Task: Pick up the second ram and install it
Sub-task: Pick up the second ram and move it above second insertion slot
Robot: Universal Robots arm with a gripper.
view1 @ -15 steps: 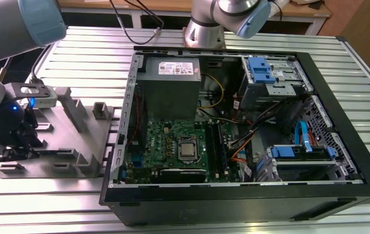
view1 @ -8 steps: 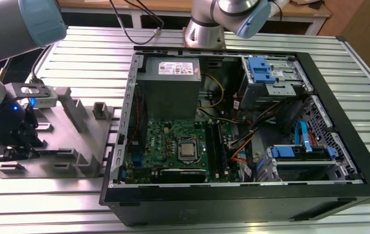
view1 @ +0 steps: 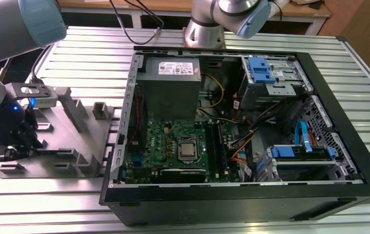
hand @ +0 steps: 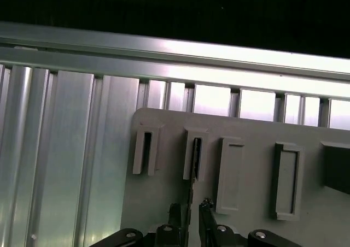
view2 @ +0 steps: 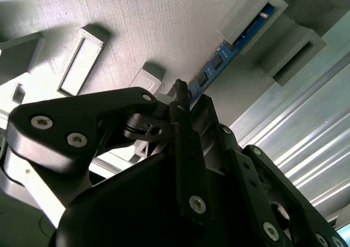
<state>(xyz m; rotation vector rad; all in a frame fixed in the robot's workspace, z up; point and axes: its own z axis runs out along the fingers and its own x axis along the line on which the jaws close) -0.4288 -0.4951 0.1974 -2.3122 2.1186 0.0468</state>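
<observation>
Ram (view2: 213, 64) held on edge in tray (view2: 136, 23), straddled by gripper (hand: 190, 209) jaws, narrowly parted, unclamped. Judged light, stiff, fragile; flat faces best gripped.

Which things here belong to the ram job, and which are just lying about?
Job: second ram, gripper, grey holder tray, motherboard.
Lying about: power supply, blue drive bracket, other arm.

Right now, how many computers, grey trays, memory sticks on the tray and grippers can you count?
Computer: 1
Grey tray: 1
Memory stick on the tray: 1
Gripper: 1
Total: 4
</observation>
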